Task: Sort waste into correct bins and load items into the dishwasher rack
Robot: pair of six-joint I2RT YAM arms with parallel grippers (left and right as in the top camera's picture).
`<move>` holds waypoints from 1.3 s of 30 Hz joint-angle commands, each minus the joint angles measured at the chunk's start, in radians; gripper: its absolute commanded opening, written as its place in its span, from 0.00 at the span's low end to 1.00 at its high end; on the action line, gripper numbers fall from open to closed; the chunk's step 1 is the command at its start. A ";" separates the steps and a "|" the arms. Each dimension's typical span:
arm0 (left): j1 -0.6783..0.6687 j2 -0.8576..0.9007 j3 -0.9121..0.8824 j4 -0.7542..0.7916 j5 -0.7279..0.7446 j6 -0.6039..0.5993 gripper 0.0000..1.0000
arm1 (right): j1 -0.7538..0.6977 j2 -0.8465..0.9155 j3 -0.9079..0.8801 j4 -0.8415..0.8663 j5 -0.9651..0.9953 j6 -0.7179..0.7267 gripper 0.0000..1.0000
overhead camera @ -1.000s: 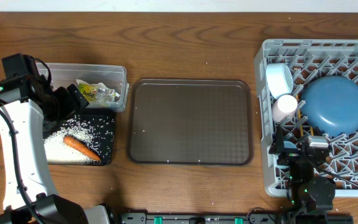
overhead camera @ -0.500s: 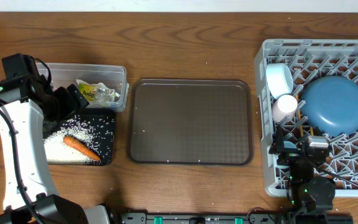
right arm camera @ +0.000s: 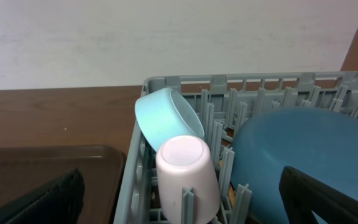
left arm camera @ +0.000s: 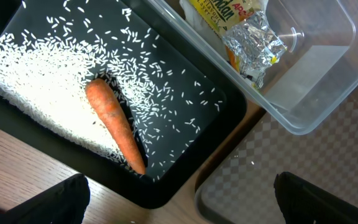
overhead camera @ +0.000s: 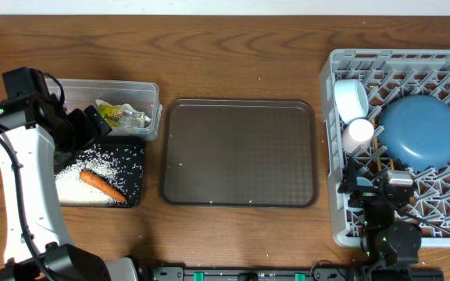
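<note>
Overhead, nothing has shifted over the last second; both arms sit idle. Left wrist: the left gripper (left arm camera: 179,202), jaws spread and empty, hovers above the carrot (left arm camera: 114,134) and rice (left arm camera: 30,87) in the black tray (left arm camera: 225,112), with the wrapper (left arm camera: 238,28) in the clear tub (left arm camera: 319,81) alongside. Right wrist: the right gripper (right arm camera: 182,199), jaws spread and empty, faces the rack (right arm camera: 185,81) holding the pinkish-white cup (right arm camera: 188,171), light-blue bowl (right arm camera: 166,118) and blue plate (right arm camera: 303,155); nothing obstructs.

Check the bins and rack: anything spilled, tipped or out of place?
Nothing tipped or broken. One oddity: a few white specks, likely stray rice, lie on the brown serving tray, outside the black tray. The rice pile, carrot and wrapper sit inside their bins.
</note>
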State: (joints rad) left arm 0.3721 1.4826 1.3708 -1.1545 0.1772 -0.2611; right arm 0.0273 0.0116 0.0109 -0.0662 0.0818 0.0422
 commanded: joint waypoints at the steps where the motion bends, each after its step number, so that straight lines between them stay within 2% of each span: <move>1: -0.005 -0.022 -0.009 0.000 -0.005 0.006 0.98 | -0.007 -0.007 -0.005 0.001 -0.004 0.013 0.99; 5: -0.007 -0.060 -0.031 0.000 -0.005 0.006 0.98 | -0.007 -0.007 -0.005 0.002 -0.004 0.013 0.99; 12: -0.040 -0.250 -0.046 -0.001 -0.005 0.006 0.98 | -0.007 -0.007 -0.005 0.001 -0.004 0.013 0.99; 25: -0.251 -0.567 -0.082 0.000 -0.005 0.006 0.98 | -0.007 -0.007 -0.005 0.001 -0.004 0.013 0.99; 33: -0.306 -0.781 -0.328 0.024 -0.063 0.006 0.98 | -0.007 -0.007 -0.005 0.001 -0.004 0.013 0.99; 39: -0.306 -0.965 -0.622 0.251 -0.045 -0.009 0.98 | -0.007 -0.007 -0.005 0.001 -0.004 0.013 0.99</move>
State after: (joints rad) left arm 0.0700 0.5819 0.8440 -0.9630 0.1387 -0.2615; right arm 0.0273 0.0116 0.0097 -0.0650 0.0792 0.0422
